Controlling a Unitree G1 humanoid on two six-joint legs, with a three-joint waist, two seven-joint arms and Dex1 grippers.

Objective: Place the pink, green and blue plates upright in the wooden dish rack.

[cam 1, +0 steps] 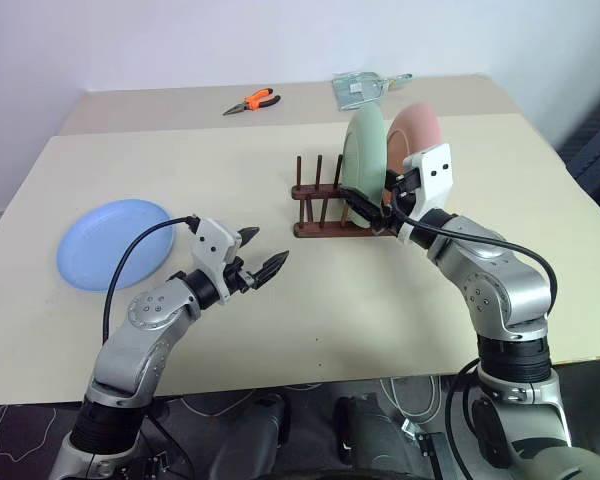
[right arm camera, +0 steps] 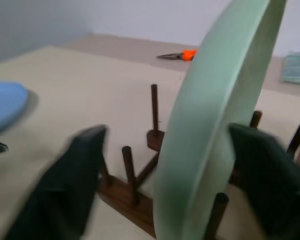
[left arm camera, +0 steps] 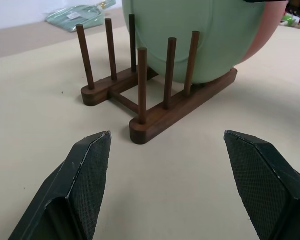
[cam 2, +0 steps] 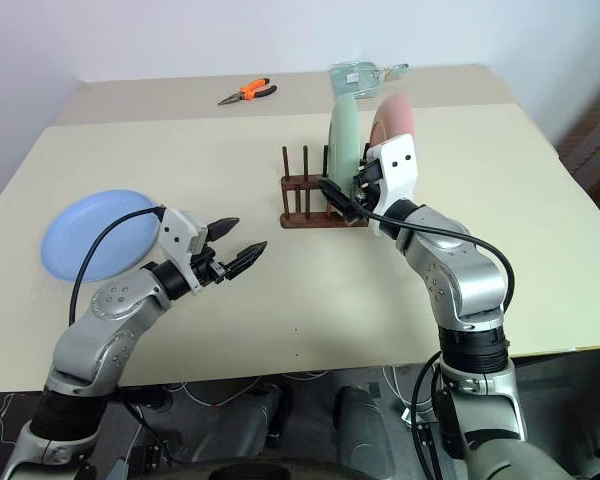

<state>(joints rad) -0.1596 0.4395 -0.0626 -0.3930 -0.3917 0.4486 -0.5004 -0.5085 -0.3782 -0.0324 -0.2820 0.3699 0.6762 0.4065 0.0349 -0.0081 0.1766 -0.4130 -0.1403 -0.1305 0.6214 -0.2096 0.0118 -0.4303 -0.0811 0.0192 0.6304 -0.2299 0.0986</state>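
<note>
Left hand (cam 1: 265, 252): fingers spread wide, holding nothing, hovering over the middle of the tabletop (cam 1: 330, 310) toward its near edge. The blue plate (cam 1: 113, 242) lies flat on its left, close to the left edge, clearly nearer this hand than the other.

Right hand (cam 2: 342, 197): fingers parted to either side of the green plate (cam 2: 342, 140), with no visible grip on it. That plate stands upright in the wooden dish rack (cam 1: 325, 205), with the pink plate (cam 1: 415, 135) upright just to its right.

Judgement: the blue plate is the remaining item, and the left hand must turn away from the rack to reach it.
</note>
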